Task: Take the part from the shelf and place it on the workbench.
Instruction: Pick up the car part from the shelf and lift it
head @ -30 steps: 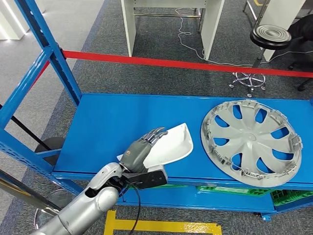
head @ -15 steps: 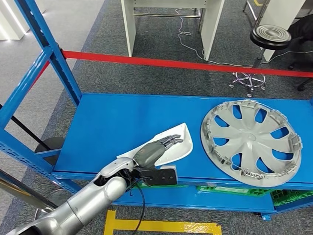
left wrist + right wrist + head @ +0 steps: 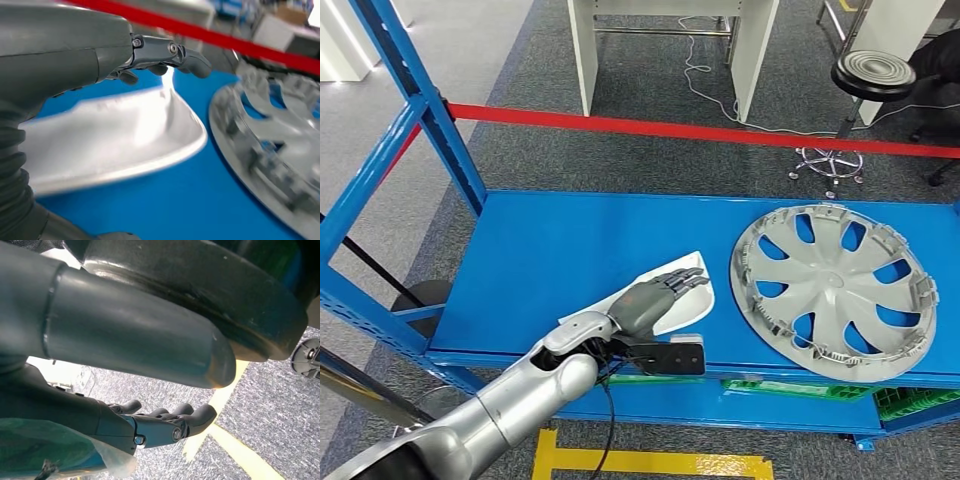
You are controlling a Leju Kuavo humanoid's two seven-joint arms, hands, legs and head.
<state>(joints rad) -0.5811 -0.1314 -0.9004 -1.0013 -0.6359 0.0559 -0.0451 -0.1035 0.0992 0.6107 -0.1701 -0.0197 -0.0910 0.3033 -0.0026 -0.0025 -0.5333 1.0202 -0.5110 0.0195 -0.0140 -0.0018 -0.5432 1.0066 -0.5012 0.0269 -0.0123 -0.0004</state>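
Note:
The part, a white curved plastic panel (image 3: 684, 312), lies on the blue shelf (image 3: 539, 250) near its front edge. My left hand (image 3: 652, 298) lies stretched over the top of it, fingers straight and pointing right toward the panel's far end. In the left wrist view the fingers (image 3: 170, 52) hover just above the panel (image 3: 113, 135) without closing round it. My right hand (image 3: 151, 425) hangs over grey carpet with its fingers loosely extended and nothing in them.
A large grey wheel cover (image 3: 833, 290) lies on the shelf right of the panel, close to it (image 3: 271, 135). A blue upright post (image 3: 426, 100) stands at the left. Red barrier tape (image 3: 697, 130) runs behind the shelf. Green crates (image 3: 803, 388) sit below.
My left hand has slid to the right across the panel and lowered flatter onto it; the forearm has followed. The panel and wheel cover have stayed in place.

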